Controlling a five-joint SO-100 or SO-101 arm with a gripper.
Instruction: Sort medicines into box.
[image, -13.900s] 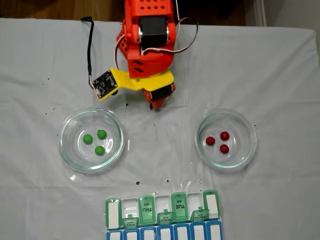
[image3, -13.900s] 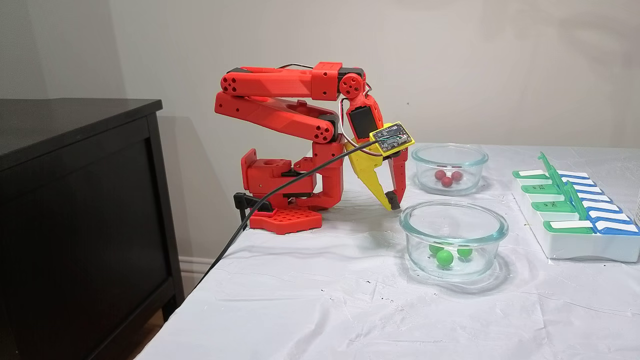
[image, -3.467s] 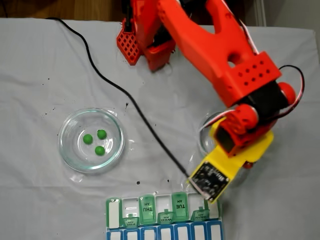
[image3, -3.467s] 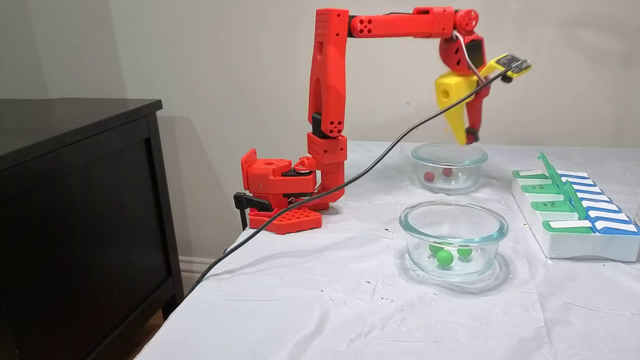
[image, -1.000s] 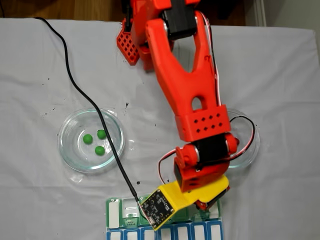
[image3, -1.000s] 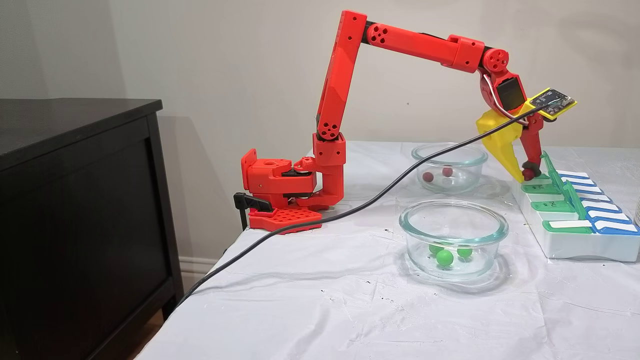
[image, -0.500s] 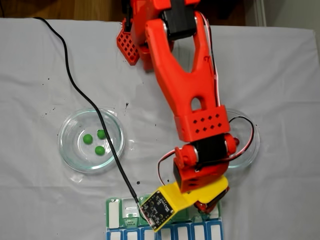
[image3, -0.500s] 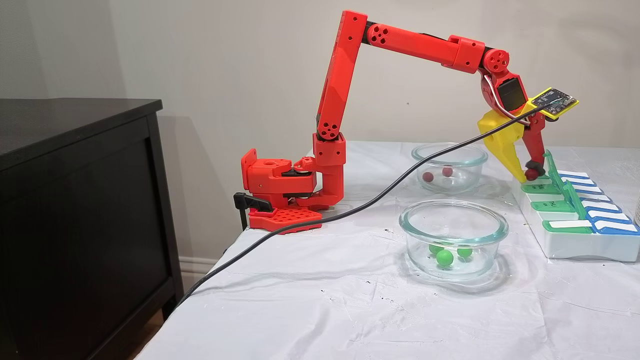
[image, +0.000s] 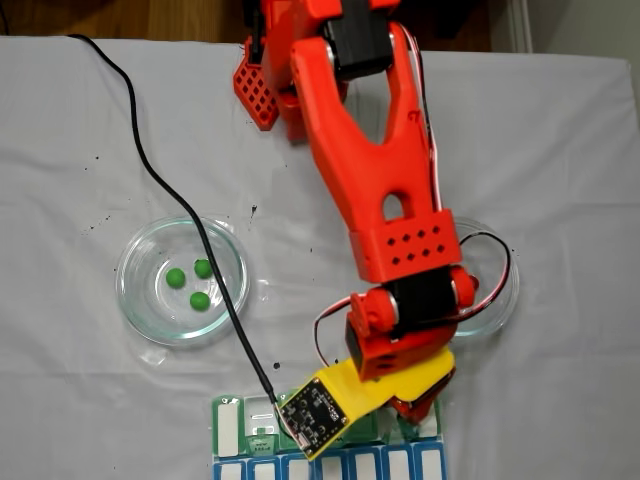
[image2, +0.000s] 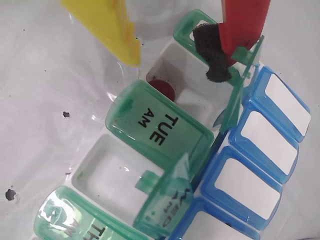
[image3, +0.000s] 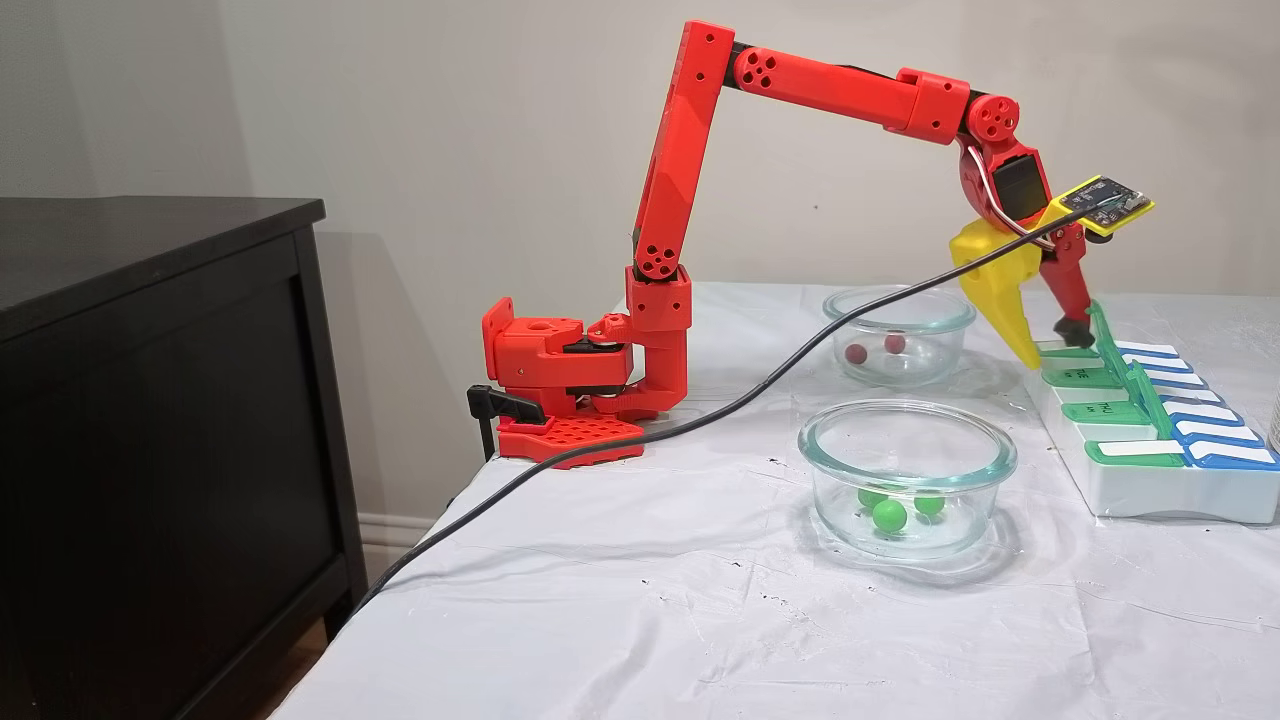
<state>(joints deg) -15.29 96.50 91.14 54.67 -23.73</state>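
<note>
Over on the left of a fixed view sits a round glass dish (image: 181, 280) on the white-covered desk (image: 80, 130), and in it three green balls (image: 191, 283), bunched close together. In another fixed view that same dish (image3: 907, 478) is the nearer of two, the green ones (image3: 889, 514) plain through its clear wall. A black cable (image: 180, 205) runs from the far left corner, across the dish's right rim, to the small circuit board (image: 314, 418) on the yellow bracket.

Moving right: the red arm (image: 375, 170) stretches from its base at the far edge toward the near edge, reaching over the pill box (image: 240, 430). Behind it the farther dish (image3: 898, 335) holds two dark red balls (image3: 856, 353), a little apart from each other.

Now the wrist view, and here is the action! The tool (image2: 172, 57) hangs with its jaws spread, yellow finger on the left, red finger with its black pad (image2: 214, 50) on the right, nothing between them. Below that gap lies an open white compartment of the pill box (image2: 100, 177), and a dark red ball (image2: 162, 90) rests inside it, partly tucked under the edge of the closed green TUE lid (image2: 157, 127) (the lid hides its near half). Next along, an empty open compartment with its WED lid (image2: 167, 202) standing up. On the right runs the blue row (image2: 265, 145), lids down.

In the side-on fixed view the tool (image3: 1052, 340) hovers just above the far end of the box (image3: 1150, 480).
</note>
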